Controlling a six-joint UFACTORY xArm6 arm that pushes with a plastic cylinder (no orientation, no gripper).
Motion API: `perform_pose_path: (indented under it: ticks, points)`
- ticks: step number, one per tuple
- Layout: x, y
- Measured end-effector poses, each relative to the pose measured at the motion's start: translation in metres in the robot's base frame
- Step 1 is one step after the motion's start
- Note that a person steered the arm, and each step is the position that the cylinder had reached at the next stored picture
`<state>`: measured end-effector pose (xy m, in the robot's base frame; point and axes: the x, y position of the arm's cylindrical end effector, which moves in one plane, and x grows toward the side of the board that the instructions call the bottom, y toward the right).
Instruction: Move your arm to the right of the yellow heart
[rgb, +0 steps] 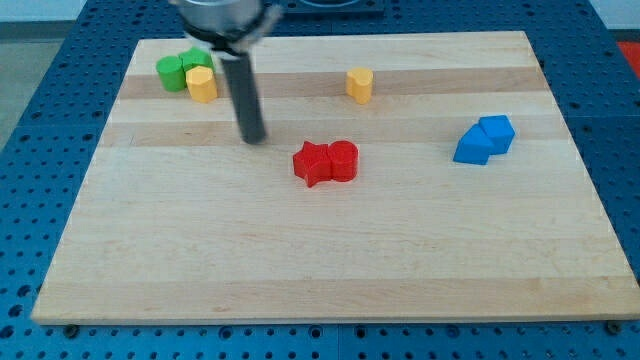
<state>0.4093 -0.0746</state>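
Observation:
A yellow block (360, 85) that looks heart-shaped sits near the view's top, right of centre. A second yellow block (202, 84), its shape unclear, sits at the top left, touching the green blocks. My dark rod comes down from the top, and my tip (254, 138) rests on the board. The tip is well to the left of and below the heart-like yellow block. It is to the right of and below the other yellow block, and touches no block.
Two green blocks (180, 68) sit together at the top left. A red star (313, 163) and a rounded red block (343, 160) touch near the centre, to the right of and below my tip. Two blue blocks (484, 140) sit together at the right.

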Motion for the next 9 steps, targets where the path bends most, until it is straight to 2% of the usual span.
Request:
perform_pose_path:
  ticks: [1,2,4,6,7,9]
  points:
    - [-0.024,0.058]
    - [-0.049,0.088]
    - [-0.049,0.096]
    - [-0.064,0.168]
    - [-0.108,0.173]
    - [-0.112,0.171]
